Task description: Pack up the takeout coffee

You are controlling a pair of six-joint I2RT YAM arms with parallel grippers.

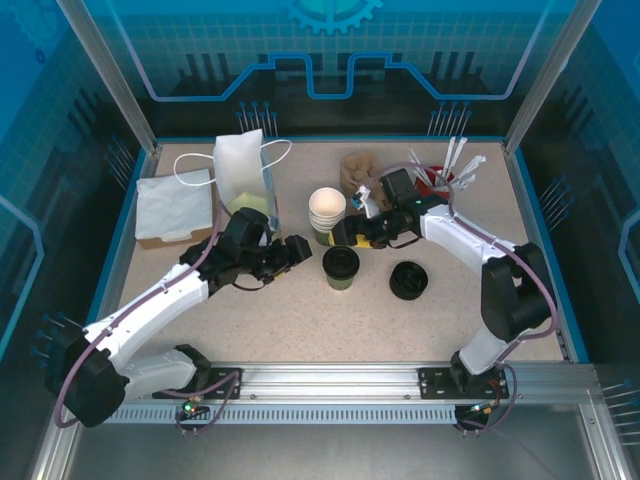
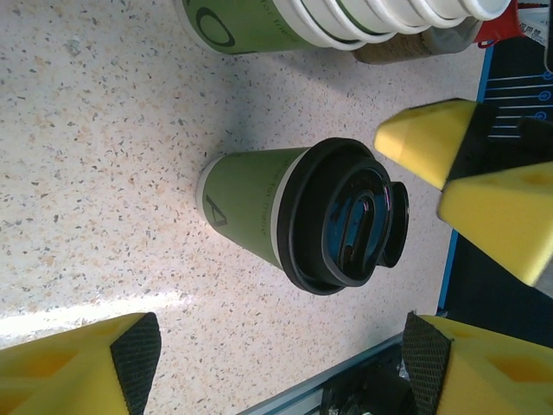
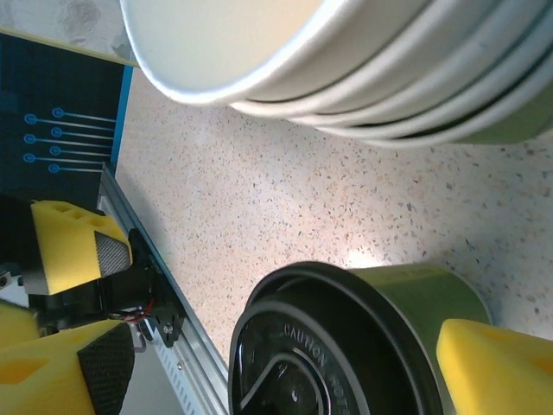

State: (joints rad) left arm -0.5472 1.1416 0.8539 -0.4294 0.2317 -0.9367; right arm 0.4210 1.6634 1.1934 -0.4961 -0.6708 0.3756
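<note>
The takeout coffee (image 1: pixel 341 266), an olive-green paper cup with a black lid, stands upright on the speckled table (image 1: pixel 300 320) between both arms. My left gripper (image 1: pixel 297 250) is open just left of it. In the left wrist view the coffee (image 2: pixel 294 216) sits ahead of the left gripper (image 2: pixel 281 359), whose yellow fingers (image 2: pixel 78 372) have only bare table between them. My right gripper (image 1: pixel 355 238) hovers open at the cup's far side. In the right wrist view the lid (image 3: pixel 337 354) lies between its spread fingers (image 3: pixel 497 367), with a gap on the left side.
A stack of lidless cream-rimmed cups (image 1: pixel 327 212) stands just behind the coffee. Loose black lids (image 1: pixel 408 280) lie to its right. A white paper bag (image 1: pixel 243 172) stands at the back left beside a napkin pile (image 1: pixel 172 205). A brown carrier (image 1: pixel 357 168) and red holder (image 1: pixel 445 172) sit behind.
</note>
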